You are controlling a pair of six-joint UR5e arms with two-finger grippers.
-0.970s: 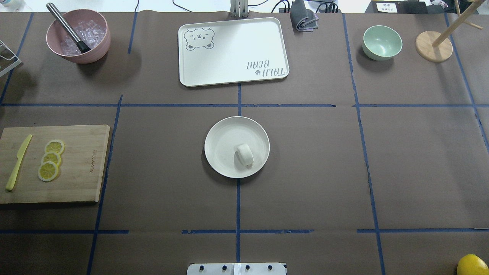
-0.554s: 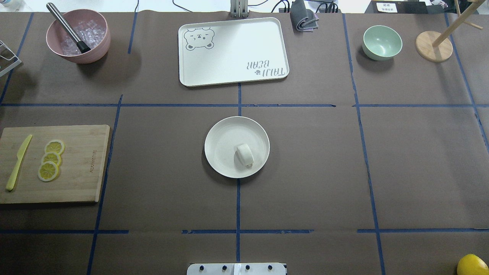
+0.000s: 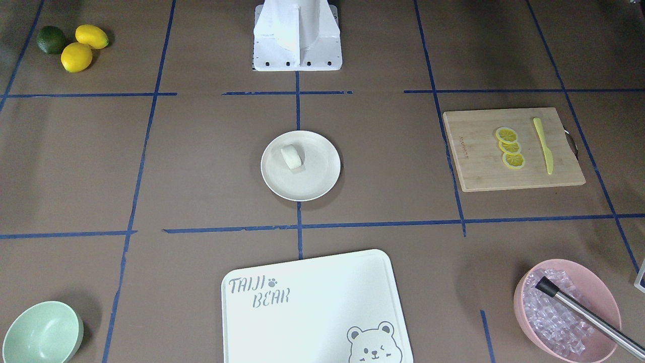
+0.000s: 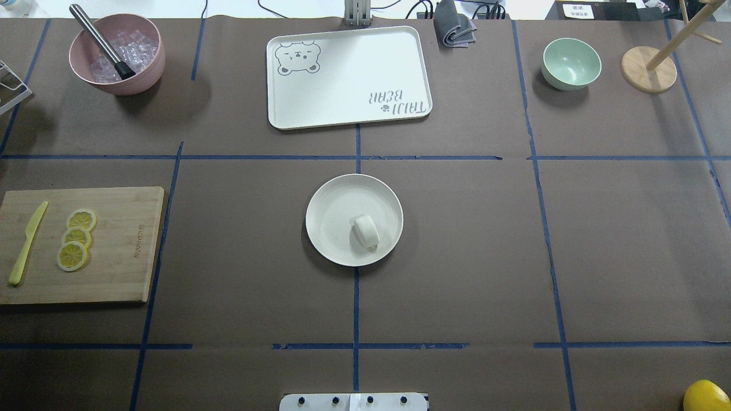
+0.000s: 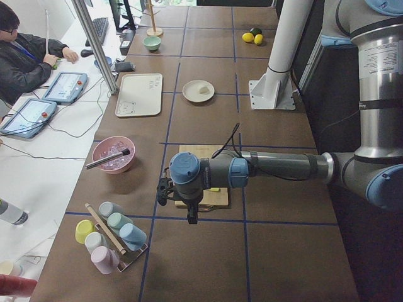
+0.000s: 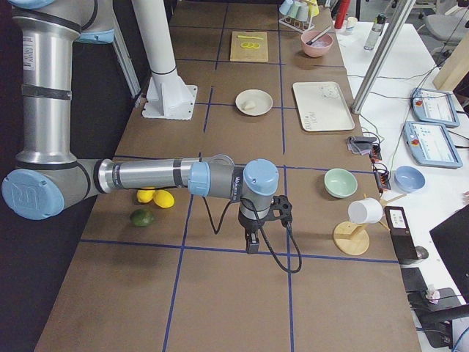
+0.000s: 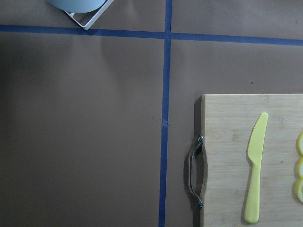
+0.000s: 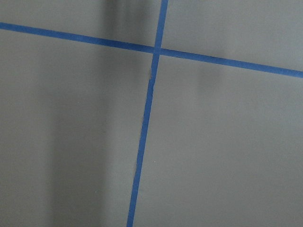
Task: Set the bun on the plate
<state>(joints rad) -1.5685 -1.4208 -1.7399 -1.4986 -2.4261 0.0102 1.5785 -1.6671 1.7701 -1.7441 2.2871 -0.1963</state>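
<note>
The small white bun [image 4: 366, 231] lies inside the round cream plate [image 4: 326, 201] at the table's middle, toward the plate's near right part. The front-facing view shows the same bun [image 3: 292, 156] on the plate [image 3: 318, 177]. No gripper is near it. My left gripper [image 5: 192, 218] hangs over the table's left end beside the cutting board. My right gripper [image 6: 251, 245] hangs over the right end, above bare paper. Both show only in the side views, so I cannot tell whether they are open or shut.
A bear-printed tray [image 4: 348, 77] lies behind the plate. A mint bowl [image 4: 571, 63] and wooden stand [image 4: 649, 69] are far right, a pink ice bowl [image 4: 117, 54] far left. The cutting board [image 4: 114, 245] carries lemon slices [image 4: 75, 238] and a yellow knife [image 4: 25, 242].
</note>
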